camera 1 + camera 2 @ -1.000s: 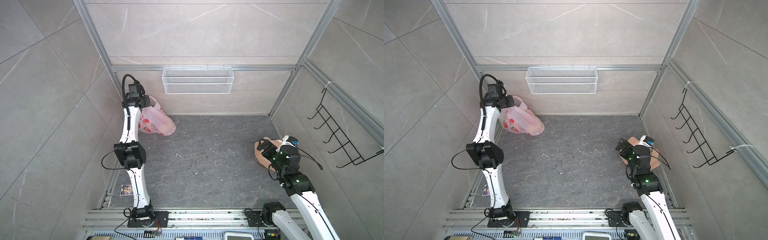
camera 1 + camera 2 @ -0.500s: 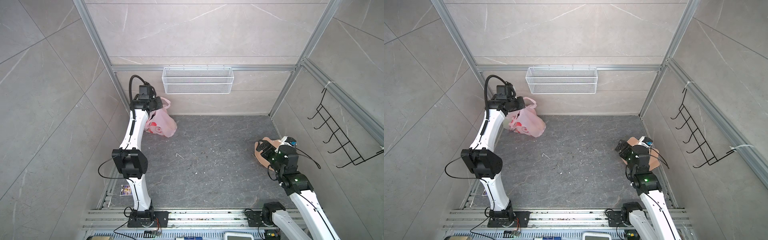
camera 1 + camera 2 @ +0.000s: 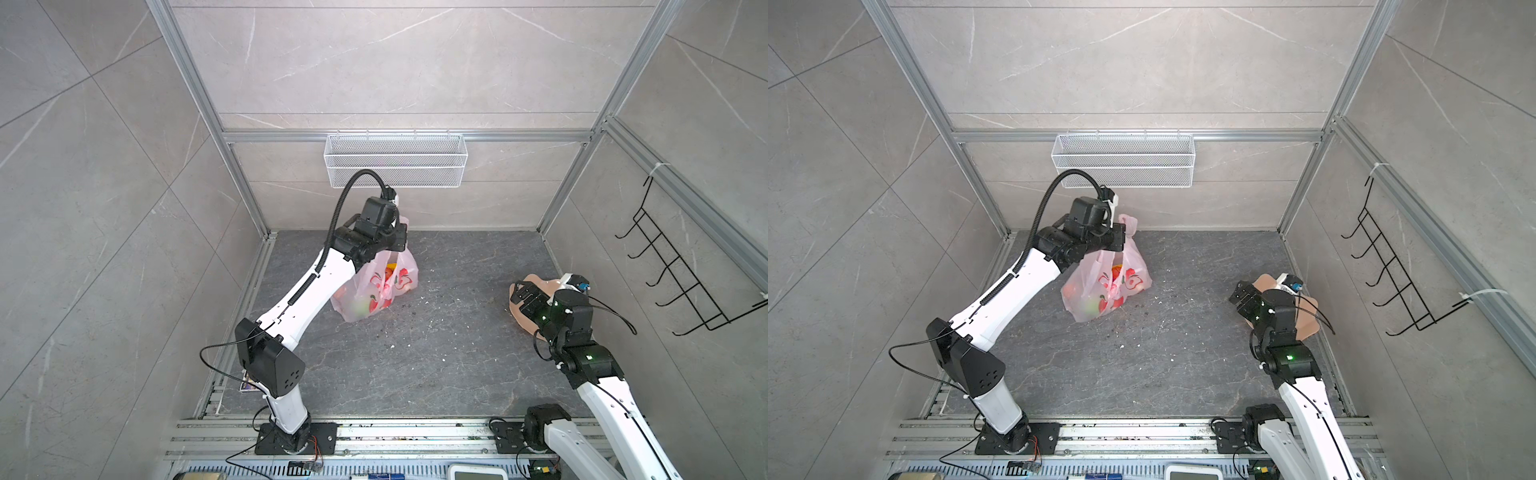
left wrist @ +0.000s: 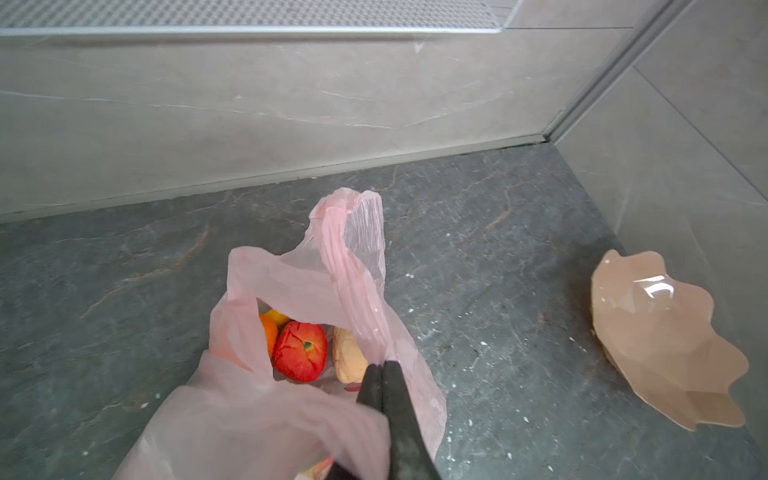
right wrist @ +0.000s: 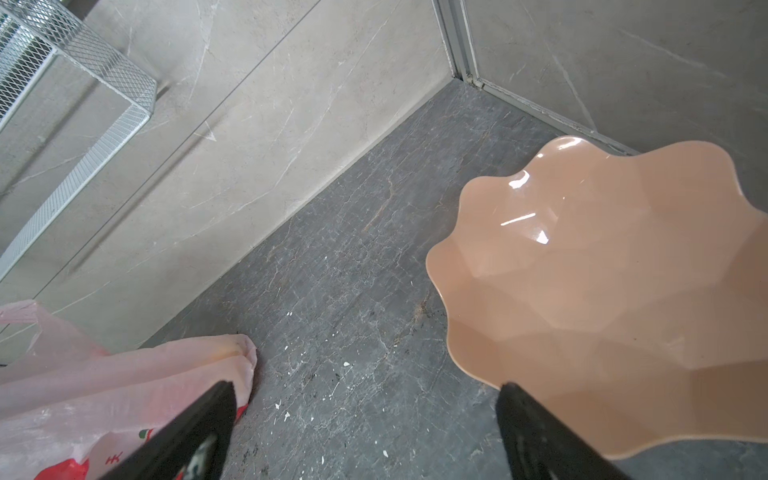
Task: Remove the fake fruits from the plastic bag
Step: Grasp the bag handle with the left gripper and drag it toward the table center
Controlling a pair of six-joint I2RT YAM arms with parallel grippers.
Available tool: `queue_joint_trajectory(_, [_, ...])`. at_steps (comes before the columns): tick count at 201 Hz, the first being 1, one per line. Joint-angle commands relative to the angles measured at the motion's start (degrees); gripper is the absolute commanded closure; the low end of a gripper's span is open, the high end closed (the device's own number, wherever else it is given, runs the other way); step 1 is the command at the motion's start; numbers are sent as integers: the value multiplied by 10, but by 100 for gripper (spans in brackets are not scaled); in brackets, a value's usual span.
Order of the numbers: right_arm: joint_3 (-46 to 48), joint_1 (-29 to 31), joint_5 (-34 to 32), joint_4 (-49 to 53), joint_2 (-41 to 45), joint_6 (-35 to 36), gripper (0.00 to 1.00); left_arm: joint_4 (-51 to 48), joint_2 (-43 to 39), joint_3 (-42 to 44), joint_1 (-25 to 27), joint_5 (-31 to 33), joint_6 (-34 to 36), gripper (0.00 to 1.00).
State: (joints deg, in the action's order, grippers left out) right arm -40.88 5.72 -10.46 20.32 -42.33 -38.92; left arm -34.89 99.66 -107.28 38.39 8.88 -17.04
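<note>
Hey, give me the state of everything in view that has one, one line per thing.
bag: mouth open, one handle pinched.
fruits: inside the bag.
left end effector: shut on the bag's handle.
right end effector: open, holding nothing, by the plate.
plate: empty, on the floor.
basket: hung on the back wall.

High stereo pair plus two wrist cameras.
In both top views the whole cell is seen from high at the front, looking down toward the back wall [image 3: 395, 75] and its wire basket [image 3: 395, 160], slightly offset sideways. The plastic bag [image 4: 291, 286] is viewed from close above by the left wrist camera, the scalloped plate [image 4: 665, 345] farther off; the same plate is viewed close up by the right wrist camera, the bag at its frame's edge.
</note>
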Motion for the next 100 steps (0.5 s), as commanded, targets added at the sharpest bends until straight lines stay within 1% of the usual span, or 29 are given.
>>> queue_joint_trajectory(1, [8,1,4,-3,-4,-11,1,60,-30,0,50,22,-28,100])
queue_joint_trajectory(26, [9,1,7,-2,-5,-12,1,81,-18,-1,107,34,-32,100])
queue_joint_trajectory(41, [9,1,8,0,-3,-12,1,90,-12,1,132,38,-32,100])
queue_joint_trajectory(77, [5,1,16,7,-6,-11,1,107,-18,31,166,45,-32,100])
queue_joint_trajectory(100, [-19,1,35,30,-26,-3,0,108,-29,55,171,43,-31,100])
